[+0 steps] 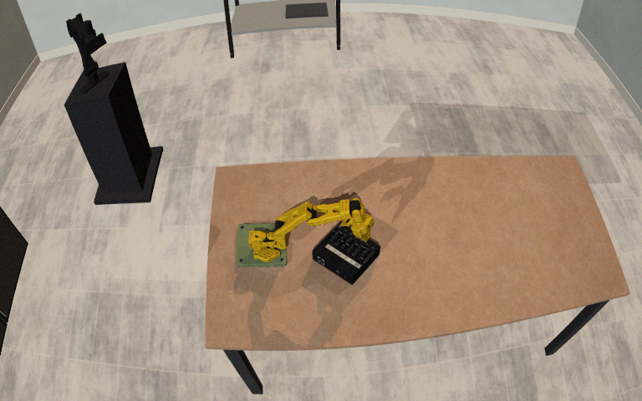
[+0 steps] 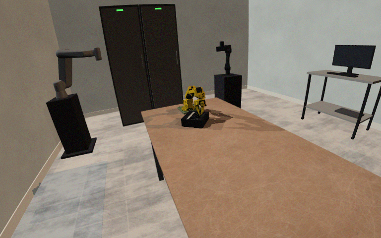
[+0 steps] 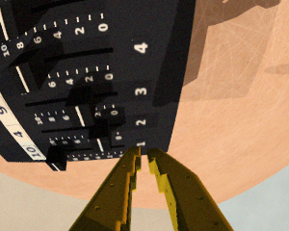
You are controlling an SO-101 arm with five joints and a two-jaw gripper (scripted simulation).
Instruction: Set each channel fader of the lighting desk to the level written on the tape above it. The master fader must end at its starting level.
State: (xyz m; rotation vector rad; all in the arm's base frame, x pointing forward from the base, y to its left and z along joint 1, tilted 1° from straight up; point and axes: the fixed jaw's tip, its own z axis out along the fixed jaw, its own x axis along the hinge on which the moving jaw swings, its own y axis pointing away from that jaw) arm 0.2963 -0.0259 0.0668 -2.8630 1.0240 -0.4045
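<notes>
Five numbered channels run along the near edge of the lighting desk (image 3: 113, 38), a black box sitting on the tabletop (image 1: 464, 238) just beside the arm's green base plate (image 1: 245, 258). The tape strip (image 3: 2, 112) along the desk's far side carries handwritten levels; 9, 4 and 10 are legible, the rest fall outside the wrist view. Fader caps (image 3: 87, 94) sit at differing heights along their slots.

The pincer (image 3: 144, 160) is nearly closed with nothing between its fingers, tips poised right at the channel 1 end of the desk.

Judgement: a nearly closed tip works here as a pusher. Best practice would be to set it against the side of one cap, nudge along the slot only, and stop at the printed tick matching the tape. Slots are closely spaced, so a wide or skewed approach risks dragging a neighbour cap. Which slot is the master I cannot tell; it should be avoided.

Surroundings: two dark pedestals bearing other arms (image 2: 68, 73), a tall cabinet (image 2: 141, 58), a monitor stand (image 2: 346, 76). All stand well apart; nothing obstructs on the tabletop.
</notes>
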